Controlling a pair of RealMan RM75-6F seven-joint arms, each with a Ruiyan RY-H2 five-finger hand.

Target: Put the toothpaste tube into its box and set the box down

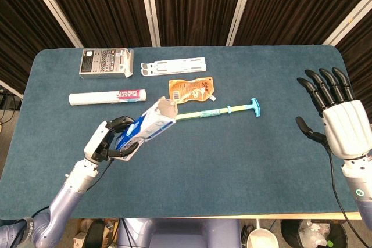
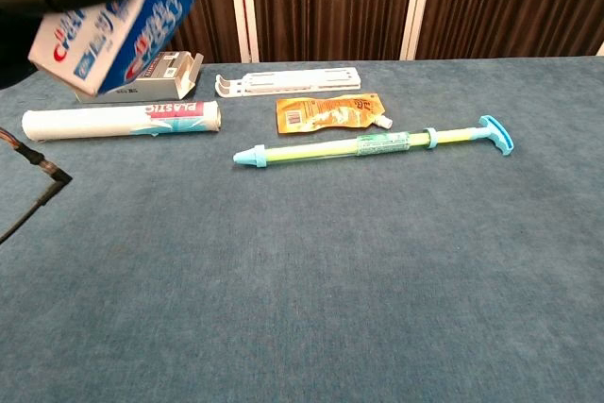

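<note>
Blue-and-white cardboard toothpaste box, open-ended, is gripped aloft by the left hand; white roll marked "PLASTIC" lies on the surface. Right hand hovers empty, fingers spread.

toothpaste box: "Crest" in red and blue letters, printed more than once on the side; held in left hand
white roll: "PLASTIC" in white on a pink band, reads upside down in chest view; lies on the table just beyond the left hand
orange pouch: print and a barcode patch, too small to read
grey box: rows of small print, unreadable; far side of the left hand
</note>
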